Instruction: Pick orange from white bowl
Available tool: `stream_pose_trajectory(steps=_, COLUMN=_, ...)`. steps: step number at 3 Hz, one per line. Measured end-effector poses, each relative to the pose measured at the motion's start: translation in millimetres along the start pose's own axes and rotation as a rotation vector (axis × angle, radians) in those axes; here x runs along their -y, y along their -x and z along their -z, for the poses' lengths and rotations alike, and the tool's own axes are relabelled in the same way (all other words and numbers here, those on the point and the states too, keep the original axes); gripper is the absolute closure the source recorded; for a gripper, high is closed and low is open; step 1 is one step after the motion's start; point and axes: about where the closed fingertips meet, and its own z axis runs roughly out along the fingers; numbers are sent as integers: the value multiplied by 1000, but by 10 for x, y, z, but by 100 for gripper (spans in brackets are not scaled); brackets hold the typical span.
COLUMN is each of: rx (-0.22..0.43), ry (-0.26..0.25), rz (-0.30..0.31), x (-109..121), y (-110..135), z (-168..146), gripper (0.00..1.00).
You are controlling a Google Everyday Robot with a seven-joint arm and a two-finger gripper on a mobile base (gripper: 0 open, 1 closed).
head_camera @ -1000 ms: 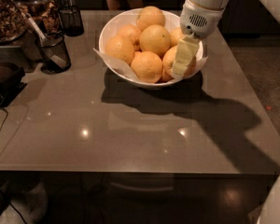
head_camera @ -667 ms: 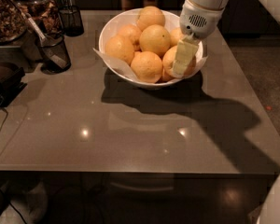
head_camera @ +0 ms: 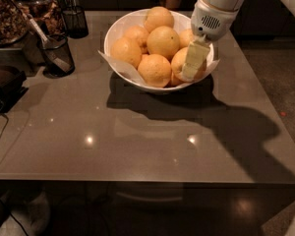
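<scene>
1. Almost nothing has changed over the last second: the gripper point(head_camera: 191, 67) stays low at the right side of the bowl point(head_camera: 111, 35), in the same place as before.
2. It lies against the front of the orange point(head_camera: 177, 63) at the bowl's right edge, covering much of that fruit's face.
3. Whether the gripper is spread or pinching the orange cannot be told from this view.
4. The orange still sits in the bowl, touching its neighbours; it has not risen.
5. None of the other oranges has shifted, and the bowl has not slid on the surface point(head_camera: 137, 146).
6. This stillness probably means the grasp is being set, so the lift is still to come.
</scene>
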Motion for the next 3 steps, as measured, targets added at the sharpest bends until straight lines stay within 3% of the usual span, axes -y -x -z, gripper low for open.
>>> stream_pose_trajectory(steps=2, rx=85, ry=-37, rz=52, x=-145, y=-54, z=336, gripper=100)
stream_pose_trajectory(steps=3, rx=90, ry=-42, rz=54, x=-135, y=-38, z=334, gripper=100)
